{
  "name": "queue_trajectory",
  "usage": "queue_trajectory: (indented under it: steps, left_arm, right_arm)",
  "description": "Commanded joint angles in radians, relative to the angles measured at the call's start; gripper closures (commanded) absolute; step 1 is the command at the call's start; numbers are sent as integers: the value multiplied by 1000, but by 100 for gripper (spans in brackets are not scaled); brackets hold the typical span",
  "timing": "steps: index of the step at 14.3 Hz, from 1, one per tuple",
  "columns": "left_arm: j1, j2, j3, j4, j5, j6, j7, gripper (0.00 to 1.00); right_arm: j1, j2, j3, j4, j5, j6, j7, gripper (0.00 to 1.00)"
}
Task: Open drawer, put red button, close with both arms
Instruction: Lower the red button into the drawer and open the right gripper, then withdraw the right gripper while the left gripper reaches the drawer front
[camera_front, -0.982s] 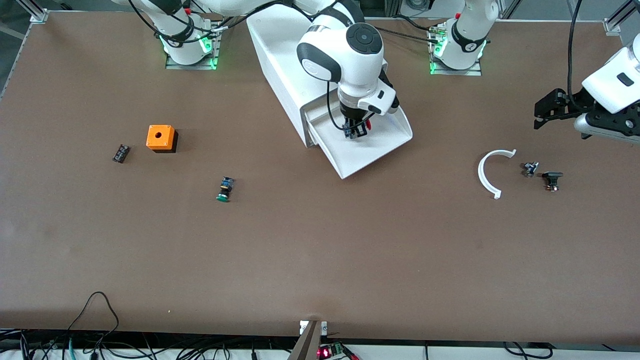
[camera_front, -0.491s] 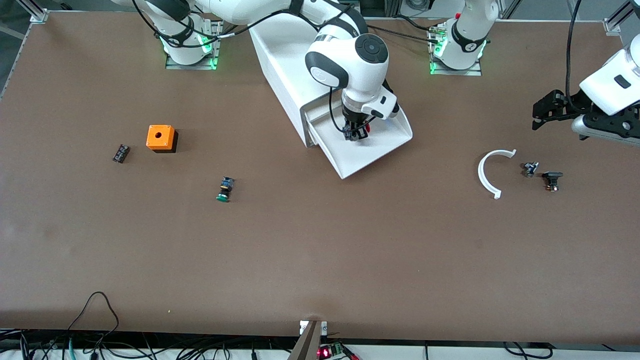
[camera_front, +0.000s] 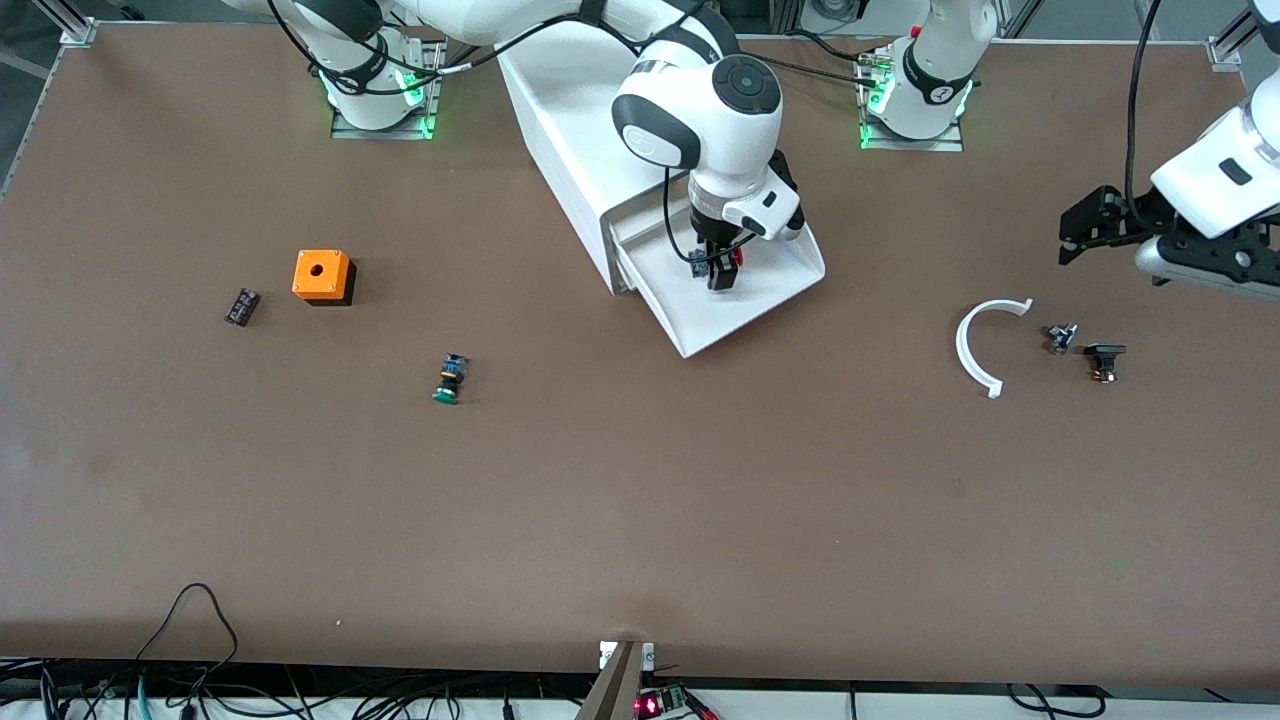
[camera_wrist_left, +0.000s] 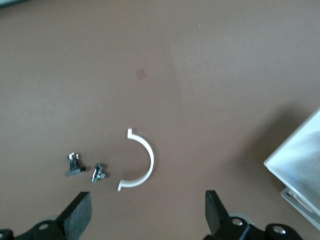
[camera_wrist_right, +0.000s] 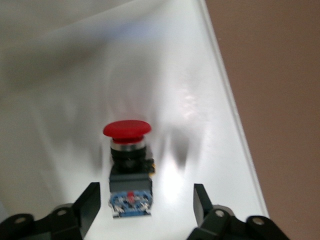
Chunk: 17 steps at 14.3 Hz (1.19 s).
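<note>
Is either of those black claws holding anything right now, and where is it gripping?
Nothing is held. The right tool is open over the white plastic drawer, with the red-capped push button lying free on the drawer floor. The left tool hangs open, waiting.

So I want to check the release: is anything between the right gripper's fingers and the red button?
No. In the right wrist view the right gripper is open, bare drawer floor separating each finger from the red button.

The right arm (camera_front: 700, 120) hides much of the cabinet (camera_front: 560, 130) and part of the drawer (camera_front: 760, 300). Two small dark parts (camera_front: 1085, 345) near the white arc (camera_front: 975, 350) are too small to identify.
</note>
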Motion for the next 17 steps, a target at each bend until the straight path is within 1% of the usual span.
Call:
queue_trajectory:
  steps: [1, 3, 5, 7, 8, 9, 12, 13, 15, 17]
  left_arm:
    - [-14, 33, -10, -17, 15, 55, -13, 0]
    - [-21, 56, -47, -26, 13, 87, -34, 0]
    - [-35, 79, -76, -71, 13, 172, -126, 0]
    - [-86, 100, -78, -166, 13, 296, -268, 0]
    - [-110, 106, -84, -228, 15, 379, -356, 0]
    - [-135, 117, -91, -281, 21, 466, -439, 0]
    - [-192, 163, -93, -411, 26, 694, -620, 0]
    - [-202, 175, -93, -446, 26, 748, -672, 0]
    - [-221, 183, -93, -500, 27, 803, -738, 0]
    - [-236, 186, -97, -523, 17, 812, -767, 0]
  right_arm:
    - [-38, -105, -1, 19, -8, -55, 44, 0]
    - [-114, -175, 0, 19, 35, -53, 47, 0]
    - [-199, -224, 0, 19, 54, -44, 47, 0]
    - [-263, -274, -18, 19, 57, -41, 58, 0]
    - [-286, -297, -52, 16, 60, -41, 84, 0]
    - [-305, -308, -70, 15, 64, -43, 110, 0]
    - [-411, -322, -80, -1, 156, -43, 189, 0]
    - [-432, -325, -89, -16, 158, -44, 212, 0]
    - [-439, -333, -153, -60, 159, -46, 287, 0]
    - [-439, -367, -219, -129, 158, -56, 408, 0]
